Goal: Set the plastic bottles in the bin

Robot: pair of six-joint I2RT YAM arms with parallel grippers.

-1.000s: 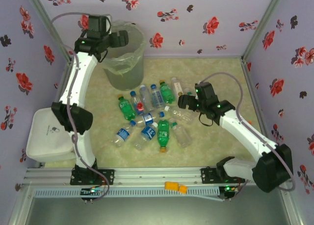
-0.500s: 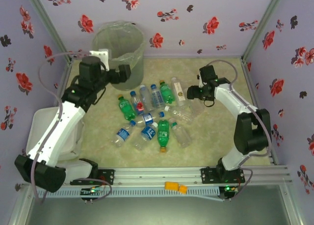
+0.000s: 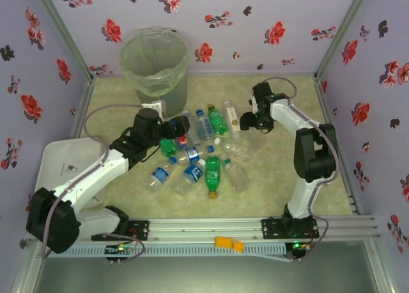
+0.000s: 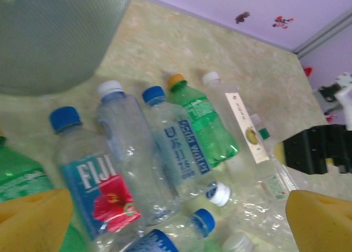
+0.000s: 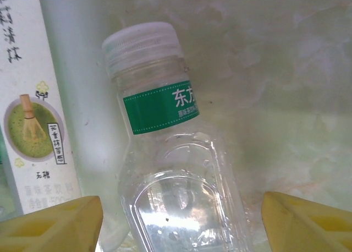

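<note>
Our right gripper (image 5: 179, 225), jaws released like the left gripper (image 4: 176, 220), flanks a clear, white-capped, green-banded plastic bottle (image 5: 160, 110) pointing to eleven o'clock.

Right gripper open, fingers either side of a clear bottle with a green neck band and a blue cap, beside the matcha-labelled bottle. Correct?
No: the cap is white, not blue; the right wrist view shows it. Otherwise right: the right gripper is open astride the clear bottle with the green neck band, beside the matcha-labelled bottle.
</note>
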